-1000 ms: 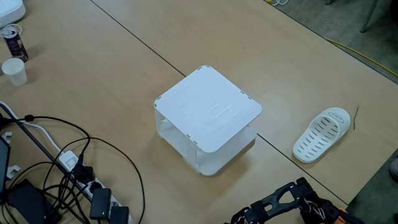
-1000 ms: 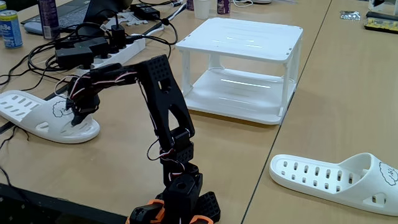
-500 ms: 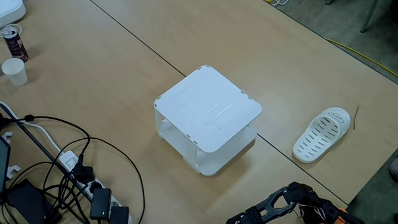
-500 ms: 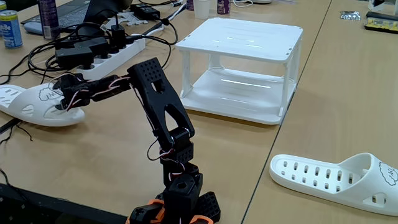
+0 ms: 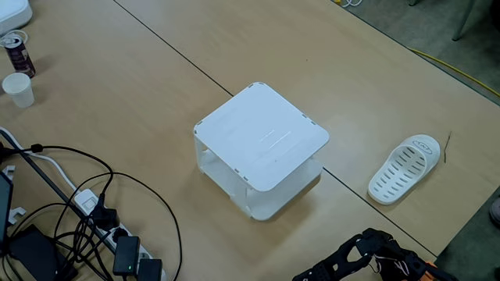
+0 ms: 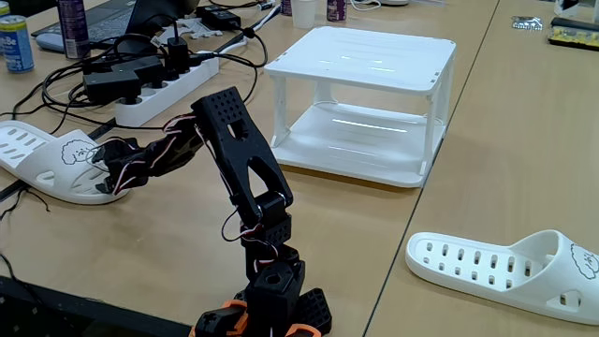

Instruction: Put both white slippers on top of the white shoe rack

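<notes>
One white slipper [image 6: 42, 159] lies at the table's left in a fixed view, its black cartoon face turned up. My gripper [image 6: 103, 161] reaches low to the left from the black arm [image 6: 245, 159] and is open at the strap edge of this slipper beside the face. A second white slipper [image 6: 505, 271] lies alone at the lower right, and it is also in the other fixed view [image 5: 404, 168]. The white shoe rack [image 6: 370, 58] stands behind the arm with a bare top, mid-table in the other fixed view [image 5: 262, 136], where part of the arm [image 5: 367, 254] enters at the bottom edge.
A power strip [image 6: 159, 98] with black plugs and tangled cables [image 5: 86, 211] lies left of the rack. A paper cup [image 5: 17, 88] and a can [image 5: 17, 51] stand at the far left. A blue can [image 6: 14, 42] stands at the back left.
The gripper pulled the left slipper leftward and turned it slightly, then dropped lower and stretched out flatter. The rack and the other slipper stayed put.
</notes>
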Available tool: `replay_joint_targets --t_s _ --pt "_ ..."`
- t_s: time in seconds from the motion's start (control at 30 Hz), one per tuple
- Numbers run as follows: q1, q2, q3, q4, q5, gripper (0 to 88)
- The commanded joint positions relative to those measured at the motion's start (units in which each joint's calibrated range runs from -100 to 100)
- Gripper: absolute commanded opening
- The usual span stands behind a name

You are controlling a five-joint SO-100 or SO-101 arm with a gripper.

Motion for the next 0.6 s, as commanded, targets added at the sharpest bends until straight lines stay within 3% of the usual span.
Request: replay_joint_targets --t_s 0.0,0.57 --pt "1.17 -0.95 -0.44 -2.61 0.42 16.4" --pt "-0.81 3.25 -5.67 -5.71 0.42 16.3"
